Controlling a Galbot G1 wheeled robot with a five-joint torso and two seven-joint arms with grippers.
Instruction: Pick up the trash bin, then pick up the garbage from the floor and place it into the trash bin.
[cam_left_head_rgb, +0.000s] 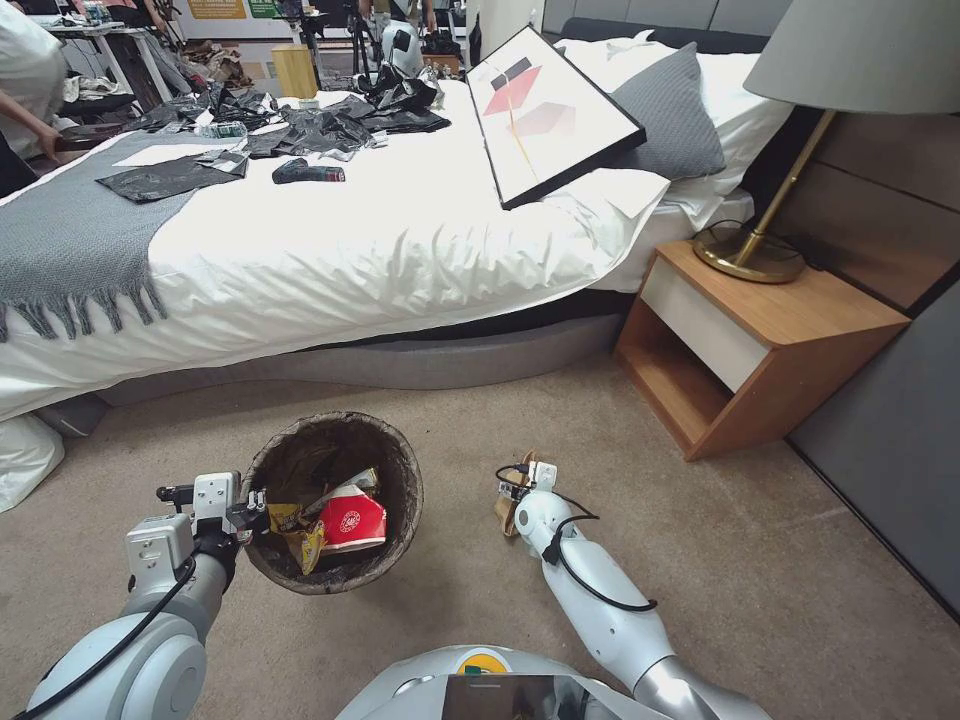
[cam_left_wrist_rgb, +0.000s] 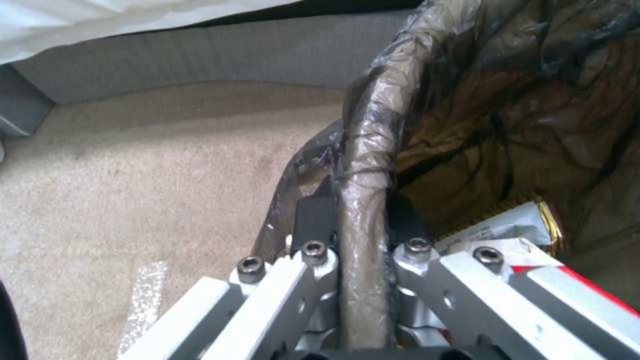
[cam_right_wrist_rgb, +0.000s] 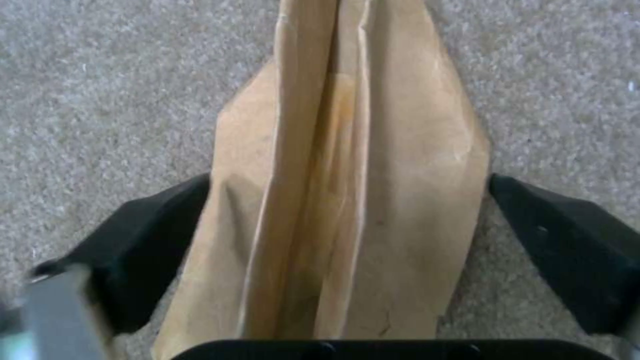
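Both black fingers (cam_right_wrist_rgb: 133, 250) straddle half-hidden brown paper (cam_right_wrist_rgb: 347, 200).

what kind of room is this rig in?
Looks like a bedroom, likely a staged test one: a bed with white bedding, a wooden nightstand carrying a brass lamp, and carpet underfoot.

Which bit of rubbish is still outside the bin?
The brown paper on the carpet, between the right gripper's open jaws. The red-and-white wrapper and yellow packet already lie inside the trash bin.
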